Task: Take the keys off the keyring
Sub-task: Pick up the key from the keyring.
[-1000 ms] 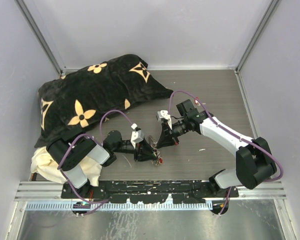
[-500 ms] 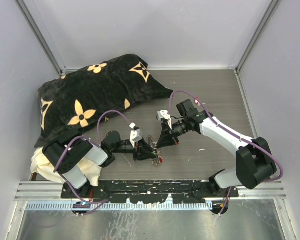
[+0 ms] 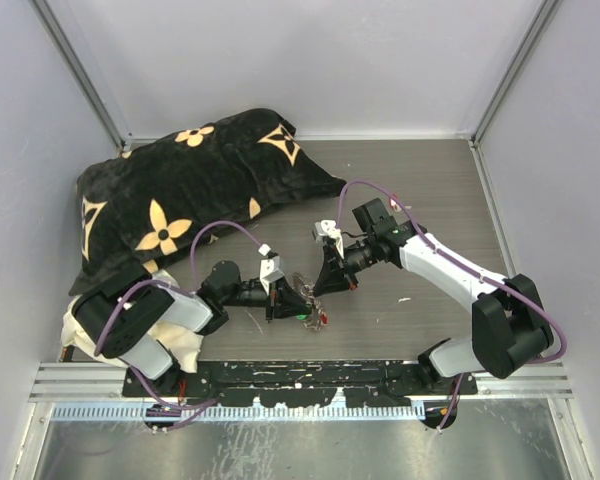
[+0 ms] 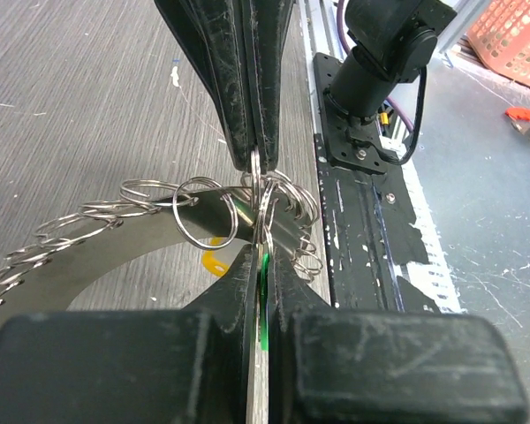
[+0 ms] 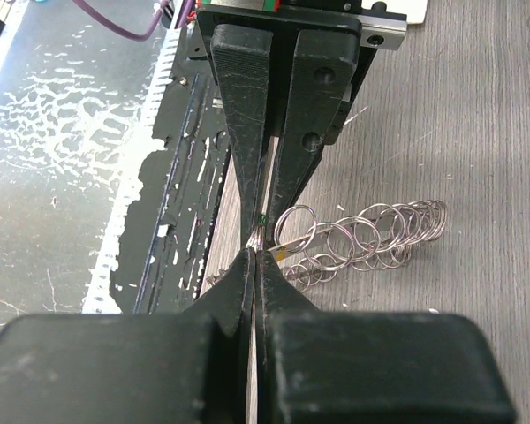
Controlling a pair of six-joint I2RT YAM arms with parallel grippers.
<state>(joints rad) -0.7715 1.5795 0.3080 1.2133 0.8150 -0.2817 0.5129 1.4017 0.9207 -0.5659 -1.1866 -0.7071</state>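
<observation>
Both grippers meet tip to tip near the middle of the tabletop's (image 3: 430, 190) near edge, with the keyring (image 5: 371, 234) between them.

The left gripper (image 4: 259, 256) is closed. A green sliver shows in the seam between its fingers, judged to be the head of a green-headed key (image 4: 262, 305).

The right gripper (image 5: 253, 256) is also closed, pinching one small loop of the keyring's wire where the loops bunch together. In the top view it reaches in from the far right side and the left gripper from the left, so neither arm is nearer: both are at the work.

The rest of the coil hangs slack above the tabletop. In each wrist view its long axis runs sideways from the pinch point, across the line joining the two grippers.

The other keys (image 3: 317, 319), one with a red head, lie just toward the near edge from the fingertips.

The coming move is judged to turn on this opposition. The key must travel along the wire away from the loop the right gripper holds, so a pull straight apart would likely stretch the coil rather than free the key.
</observation>
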